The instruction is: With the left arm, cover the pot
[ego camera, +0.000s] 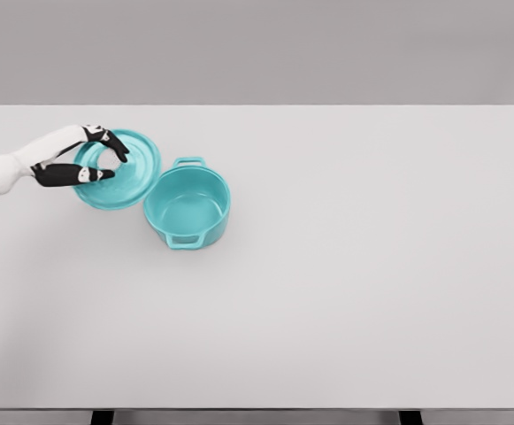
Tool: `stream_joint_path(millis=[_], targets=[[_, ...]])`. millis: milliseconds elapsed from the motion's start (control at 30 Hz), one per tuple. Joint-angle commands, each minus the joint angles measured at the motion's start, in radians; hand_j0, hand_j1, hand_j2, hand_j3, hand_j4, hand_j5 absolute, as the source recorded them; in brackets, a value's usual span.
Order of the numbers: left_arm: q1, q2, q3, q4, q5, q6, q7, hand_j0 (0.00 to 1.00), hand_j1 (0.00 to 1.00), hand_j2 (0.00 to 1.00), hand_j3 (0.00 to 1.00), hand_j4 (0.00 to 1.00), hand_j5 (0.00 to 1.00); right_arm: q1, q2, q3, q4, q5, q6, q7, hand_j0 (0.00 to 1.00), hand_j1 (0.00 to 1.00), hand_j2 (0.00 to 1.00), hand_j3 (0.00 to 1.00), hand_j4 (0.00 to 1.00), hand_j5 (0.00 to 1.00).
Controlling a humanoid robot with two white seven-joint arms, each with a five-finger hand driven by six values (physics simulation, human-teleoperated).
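Observation:
A teal pot [187, 209] stands open on the white table [354, 266], left of the middle, with one handle toward me and one away. Just to its left is the round teal lid [131, 181], its right edge close to the pot's rim and its face tilted a little toward me. My left hand [106, 160] reaches in from the left edge and sits over the lid's centre. Its black-tipped fingers [118, 147] and thumb curl around the knob there, which shows pale between them. The right arm does not show.
Nothing else stands on the table. Its far edge runs just behind the lid, and a grey wall lies beyond it.

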Motion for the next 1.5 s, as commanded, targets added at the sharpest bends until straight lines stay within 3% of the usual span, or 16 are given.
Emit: stream_joint_path(millis=[0,1133,1467], targets=[[0.002,0.002,-0.001,-0.026,0.006,0.002,0.000,0.47,0.47,0.47,0.47,0.47,0.47,0.000,0.000,0.000,0.000,0.001,-0.001,0.000,1.00,1.00,1.00,1.00,1.00,1.00],[-0.023,-0.142,-0.101,-0.018,-0.022,0.008,-0.010,0.47,0.47,0.47,0.47,0.47,0.47,0.000,0.000,0.000,0.000,0.001,-0.001,0.000,1.00,1.00,1.00,1.00,1.00,1.00],[-0.031,-0.142,-0.112,-0.021,-0.022,0.008,-0.010,0.47,0.47,0.47,0.47,0.47,0.47,0.000,0.000,0.000,0.000,0.001,-0.001,0.000,1.00,1.00,1.00,1.00,1.00,1.00]])
